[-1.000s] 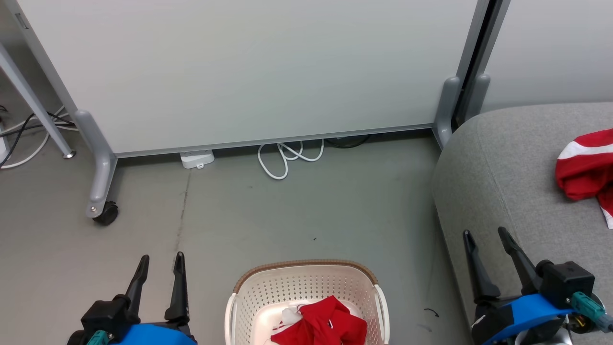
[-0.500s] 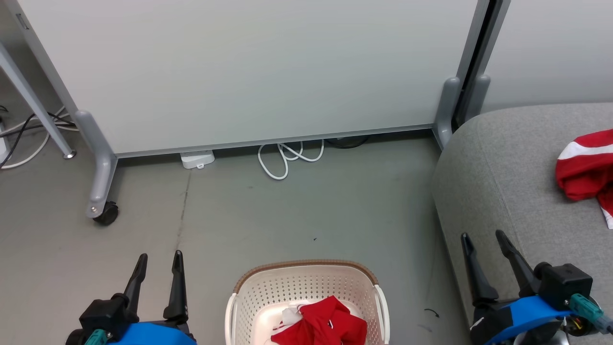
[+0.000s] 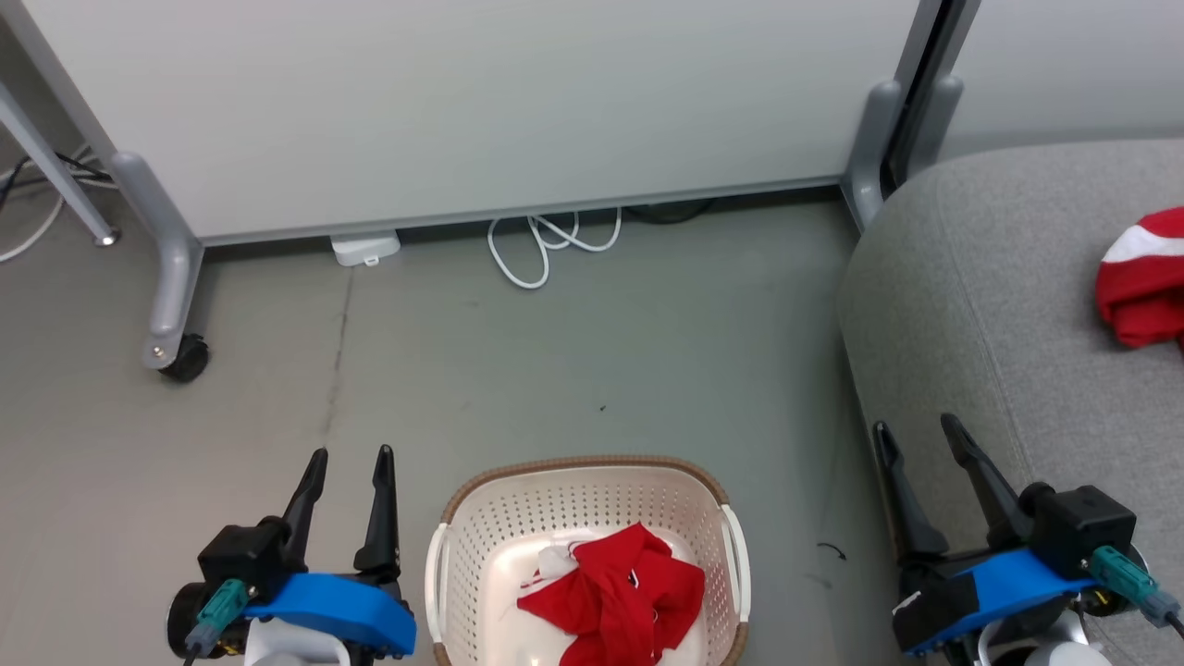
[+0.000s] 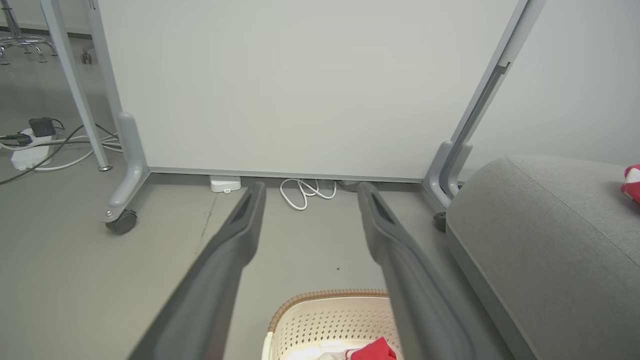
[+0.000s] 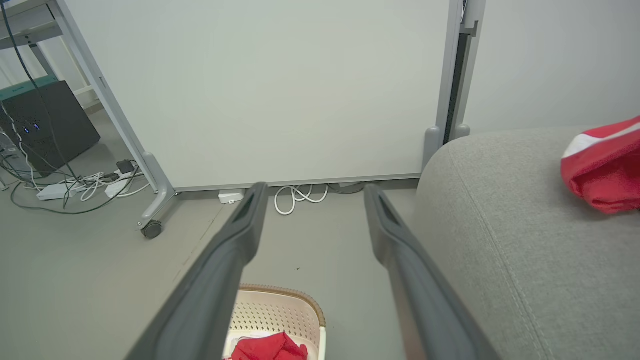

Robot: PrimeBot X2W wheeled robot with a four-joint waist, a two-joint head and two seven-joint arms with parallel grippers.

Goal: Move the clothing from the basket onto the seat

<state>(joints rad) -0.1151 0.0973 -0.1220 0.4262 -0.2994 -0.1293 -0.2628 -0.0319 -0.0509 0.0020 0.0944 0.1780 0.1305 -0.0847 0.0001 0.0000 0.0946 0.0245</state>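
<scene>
Lying in the basket (image 3: 578, 462): a crumpled red garment (image 3: 615, 597) with white trim, on the bottom, touched by nothing.
Basket: cream, perforated, brown-rimmed, standing on the grey floor (image 3: 555, 370) between the two grippers.
Sofa (image 3: 971, 277): grey, on the robot's right; a second red garment (image 3: 1142, 287) with a white stripe lies on it.
Left gripper (image 3: 351, 453): fingers apart, empty, just left of the basket.
Right gripper (image 3: 914, 425): fingers apart, empty, by the sofa's rounded edge.
Behind: pale partition (image 3: 462, 92) on castors, white cable (image 3: 546, 250) looped at its foot.
</scene>
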